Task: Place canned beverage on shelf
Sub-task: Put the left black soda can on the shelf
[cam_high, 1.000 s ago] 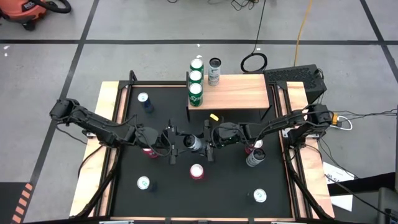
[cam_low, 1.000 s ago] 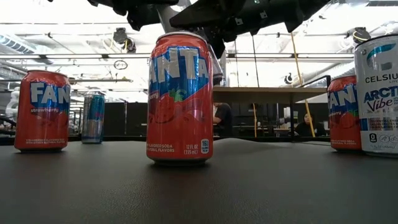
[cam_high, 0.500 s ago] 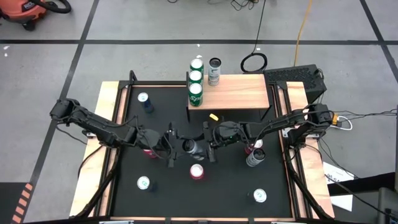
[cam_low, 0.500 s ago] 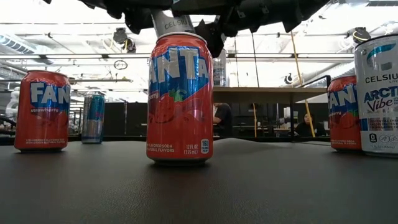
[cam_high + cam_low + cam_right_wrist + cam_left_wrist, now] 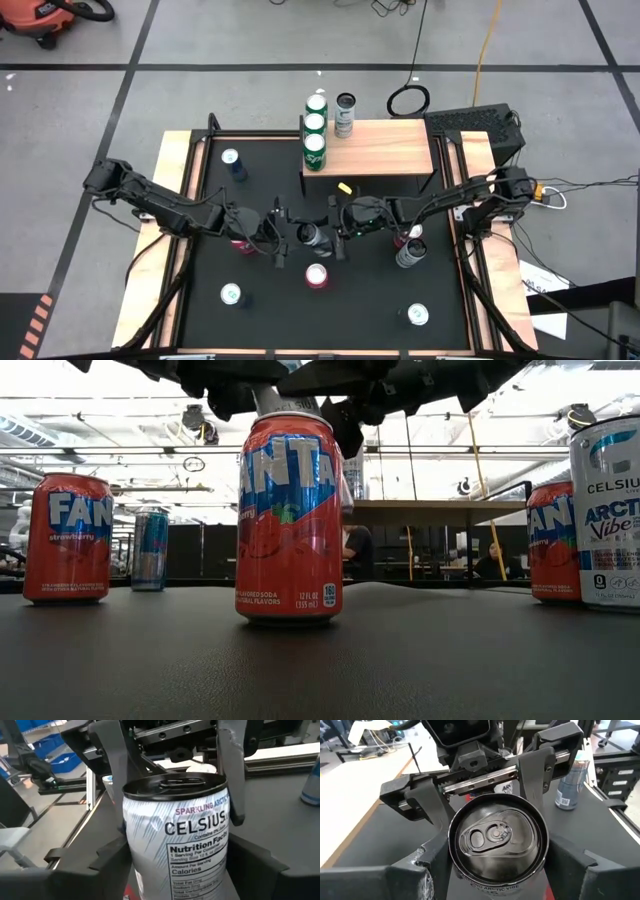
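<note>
We see both arms meeting over the mat [image 5: 260, 310] ctr, w/ a Celsius can [image 5: 310, 234] held clear of the mat btwn them. The can is tipped over, lid end toward the left arm.

Left gripper [image 5: 298, 238] comes in from 9 o'clock. Its jaws are part open and clamped on the can's sides near the lid end. In the right wrist view, its grey fingers [image 5: 114, 767] press the can wall on both sides.

Right gripper [image 5: 322, 233] comes in from 3 o'clock and sits round the can's base end. It has a grip too.

From the left wrist view we look straight onto the lid [image 5: 496, 836].

The shelf [image 5: 380, 147] stands at the mat's 12 o'clock edge, well apart from the held can. At its 9 o'clock end there's a row of three green-topped cans [image 5: 315, 122], w/ a silver can [image 5: 345, 112] just beside the row at 3 o'clock. The rest of the plank is bare.

A red Fanta can [image 5: 316, 276] stands upright on the mat at 6 o'clock of the held can, near it. Other cans stand round the mat:
- A blue one [image 5: 231, 160] at 10 o'clock.
- A second Celsius [image 5: 410, 250] at 4 o'clock.
</note>
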`<state>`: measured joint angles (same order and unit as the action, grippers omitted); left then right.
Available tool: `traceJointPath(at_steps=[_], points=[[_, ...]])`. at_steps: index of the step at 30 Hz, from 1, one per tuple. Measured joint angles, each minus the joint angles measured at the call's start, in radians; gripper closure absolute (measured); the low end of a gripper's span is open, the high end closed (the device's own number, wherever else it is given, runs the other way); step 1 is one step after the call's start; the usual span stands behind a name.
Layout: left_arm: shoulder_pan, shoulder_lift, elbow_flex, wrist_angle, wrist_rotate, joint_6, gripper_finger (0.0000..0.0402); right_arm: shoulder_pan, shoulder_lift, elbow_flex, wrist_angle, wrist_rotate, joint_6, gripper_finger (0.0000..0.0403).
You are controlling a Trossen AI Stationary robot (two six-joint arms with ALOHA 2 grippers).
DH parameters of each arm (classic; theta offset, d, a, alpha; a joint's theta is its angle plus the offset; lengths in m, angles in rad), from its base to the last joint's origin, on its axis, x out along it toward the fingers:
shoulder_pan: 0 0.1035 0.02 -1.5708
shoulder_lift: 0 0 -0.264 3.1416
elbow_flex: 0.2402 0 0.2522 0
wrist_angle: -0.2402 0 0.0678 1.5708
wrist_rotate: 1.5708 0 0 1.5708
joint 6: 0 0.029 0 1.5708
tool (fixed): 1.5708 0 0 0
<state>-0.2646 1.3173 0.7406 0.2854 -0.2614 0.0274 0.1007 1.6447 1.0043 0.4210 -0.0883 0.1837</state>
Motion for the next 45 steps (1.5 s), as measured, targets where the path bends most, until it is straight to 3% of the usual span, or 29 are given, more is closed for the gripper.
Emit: traceJointPath(at_steps=[5,9,17,24,35,40,45], points=[[0.002,0.000,0.000,0.002,-0.011,-0.012,0.0155,-0.002,0.000,0.000,-0.003,0.000,0.002,0.0165],[0.002,-0.006,0.000,0.017,-0.019,-0.015,0.0122,-0.002,0.000,0.000,0.009,0.015,-0.008,0.0168],[-0.006,-0.110,0.002,-0.116,-0.164,-0.066,0.0064,-0.005,-0.021,-0.029,-0.014,0.103,-0.043,0.0167],[-0.053,-0.211,-0.021,-0.185,-0.310,-0.101,0.0062,-0.032,-0.163,-0.128,0.002,0.125,-0.056,0.0166],[-0.083,-0.215,-0.143,-0.179,-0.455,-0.217,0.0061,-0.132,-0.400,-0.196,0.010,0.253,-0.180,0.0165],[-0.083,-0.215,-0.179,-0.133,-0.463,-0.230,0.0061,-0.244,-0.420,-0.197,0.023,0.223,-0.202,0.0165],[-0.083,-0.215,-0.179,-0.133,-0.488,-0.230,0.0061,-0.396,-0.402,-0.198,0.059,0.077,-0.196,0.0165]])
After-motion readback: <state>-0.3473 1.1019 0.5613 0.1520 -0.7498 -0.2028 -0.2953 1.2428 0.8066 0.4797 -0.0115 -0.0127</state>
